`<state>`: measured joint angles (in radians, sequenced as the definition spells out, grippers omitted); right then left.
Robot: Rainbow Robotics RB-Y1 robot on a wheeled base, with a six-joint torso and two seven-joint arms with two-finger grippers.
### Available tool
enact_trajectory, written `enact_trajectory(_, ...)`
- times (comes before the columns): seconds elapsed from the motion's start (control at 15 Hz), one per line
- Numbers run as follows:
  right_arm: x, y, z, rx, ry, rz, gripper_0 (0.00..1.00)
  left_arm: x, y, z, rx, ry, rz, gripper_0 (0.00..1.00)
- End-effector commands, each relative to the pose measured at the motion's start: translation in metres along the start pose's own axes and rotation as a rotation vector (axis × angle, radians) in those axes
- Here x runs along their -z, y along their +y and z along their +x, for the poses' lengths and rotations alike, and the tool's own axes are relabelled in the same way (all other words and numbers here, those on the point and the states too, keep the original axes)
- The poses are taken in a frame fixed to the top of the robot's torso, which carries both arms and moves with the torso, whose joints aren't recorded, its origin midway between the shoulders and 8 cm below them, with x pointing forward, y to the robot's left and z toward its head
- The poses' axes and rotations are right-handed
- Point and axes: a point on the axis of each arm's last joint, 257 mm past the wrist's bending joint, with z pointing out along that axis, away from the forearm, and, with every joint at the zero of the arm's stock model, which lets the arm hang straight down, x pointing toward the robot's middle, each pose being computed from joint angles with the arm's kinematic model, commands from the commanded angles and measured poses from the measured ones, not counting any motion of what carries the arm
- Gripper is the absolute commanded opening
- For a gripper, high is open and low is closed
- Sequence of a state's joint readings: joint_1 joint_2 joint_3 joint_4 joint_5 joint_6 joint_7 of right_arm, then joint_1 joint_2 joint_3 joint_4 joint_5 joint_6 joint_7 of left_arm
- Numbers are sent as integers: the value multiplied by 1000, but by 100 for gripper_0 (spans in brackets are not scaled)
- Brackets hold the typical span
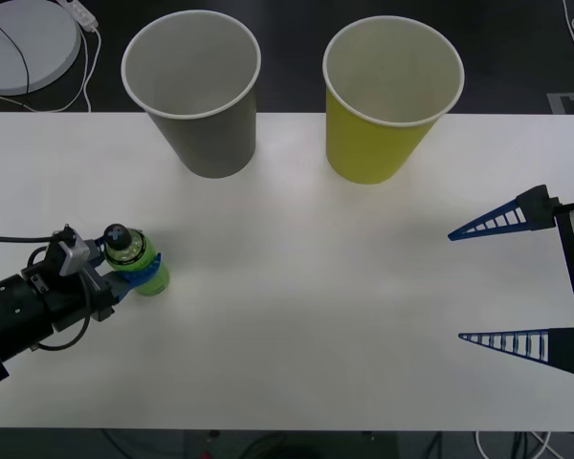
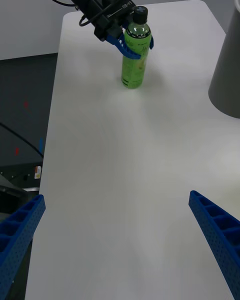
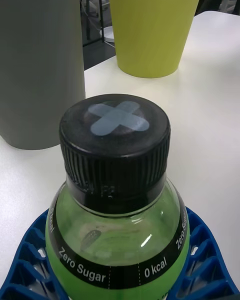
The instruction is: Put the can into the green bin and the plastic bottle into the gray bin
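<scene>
Green: 1 plastic bottle (image 1: 139,260), 1 bin.

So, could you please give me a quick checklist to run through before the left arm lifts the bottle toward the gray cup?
1. Left gripper closed around the plastic bottle below its shoulder: ok.
2. Bottle upright on the table, black cap on: ok.
3. Gray bin upright, mouth open: ok.
4. Green bin standing apart from the gray one: ok.
5. Right gripper open and well away from the bottle: ok.
6. Firmness of the grip: cannot tell.
</scene>
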<state>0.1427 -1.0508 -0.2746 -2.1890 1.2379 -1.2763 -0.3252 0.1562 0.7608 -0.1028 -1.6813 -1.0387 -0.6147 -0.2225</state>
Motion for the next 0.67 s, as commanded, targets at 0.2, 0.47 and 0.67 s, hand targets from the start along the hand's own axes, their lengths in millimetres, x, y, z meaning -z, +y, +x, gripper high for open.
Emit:
enact_trajectory(0.2, 0, 0, 0, 0, 0, 0, 100, 0, 0, 0, 4, 0, 0, 0)
enact_trajectory(0.47, 0, 0, 0, 0, 0, 0, 100, 0, 0, -4, 16, -11, 0, 0)
enact_trajectory(0.67, 0, 0, 0, 0, 0, 0, 100, 1, 2, -6, 13, -7, 2, 0)
